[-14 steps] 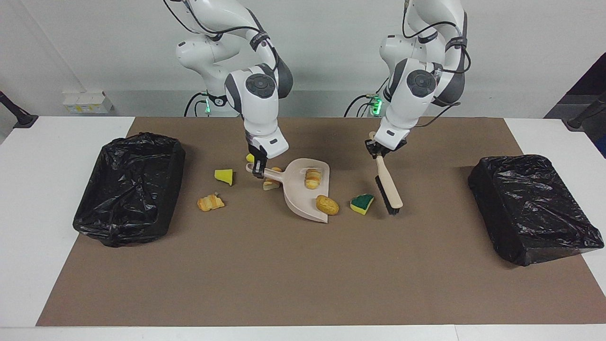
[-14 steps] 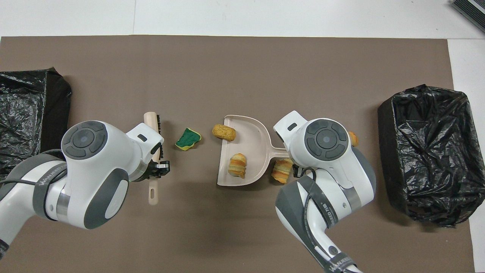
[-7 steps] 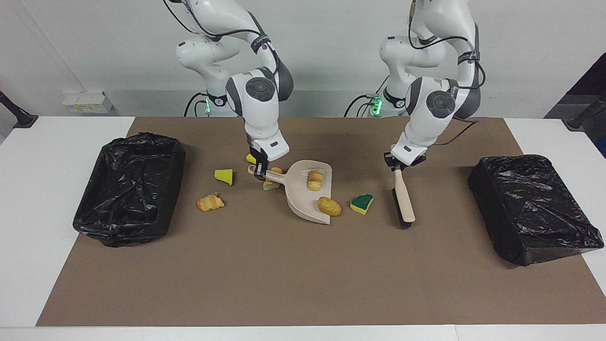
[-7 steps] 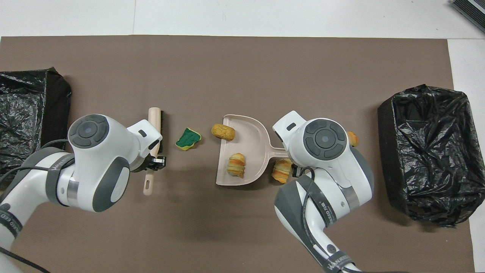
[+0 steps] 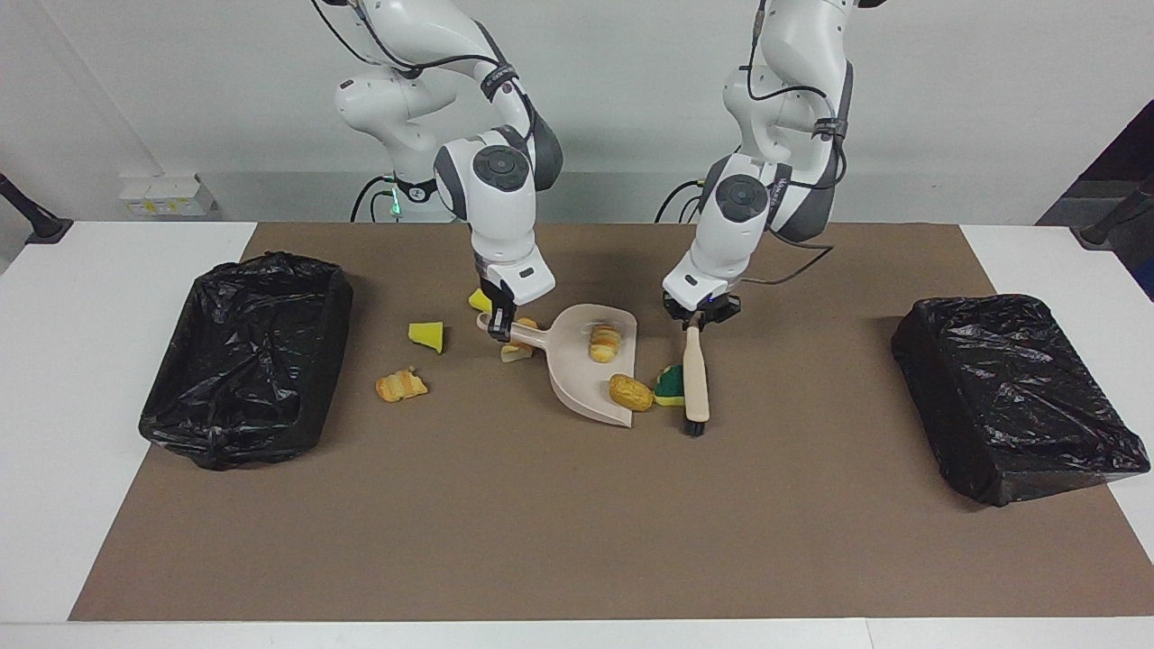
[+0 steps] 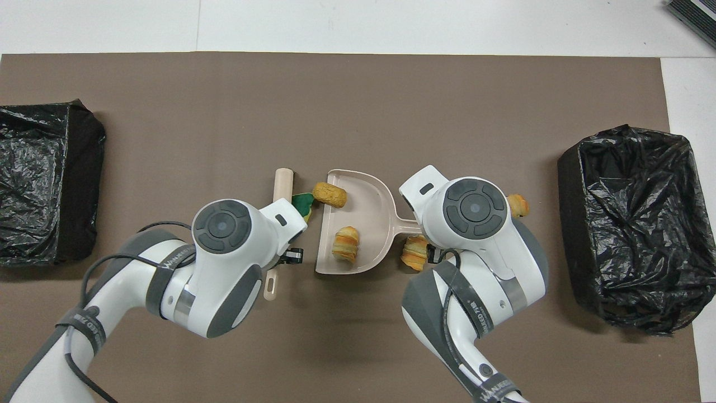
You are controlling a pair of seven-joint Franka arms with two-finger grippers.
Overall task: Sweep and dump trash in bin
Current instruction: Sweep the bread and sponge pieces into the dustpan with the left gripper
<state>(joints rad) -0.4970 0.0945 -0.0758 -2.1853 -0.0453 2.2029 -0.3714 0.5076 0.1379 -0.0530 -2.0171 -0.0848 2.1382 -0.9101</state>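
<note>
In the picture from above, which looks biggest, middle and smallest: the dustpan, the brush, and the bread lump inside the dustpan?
1. Dustpan, biggest.
2. Brush, though the left arm hides part of it.
3. Bread lump, smallest.

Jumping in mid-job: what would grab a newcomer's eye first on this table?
Mid-mat, the left gripper holds a beige brush against a green-and-yellow sponge piece, at the mouth of a beige plastic dustpan whose handle is held by the right gripper. One orange-tan bread lump lies in the pan, another at its lip. A black-bagged bin sits at each end.
</note>
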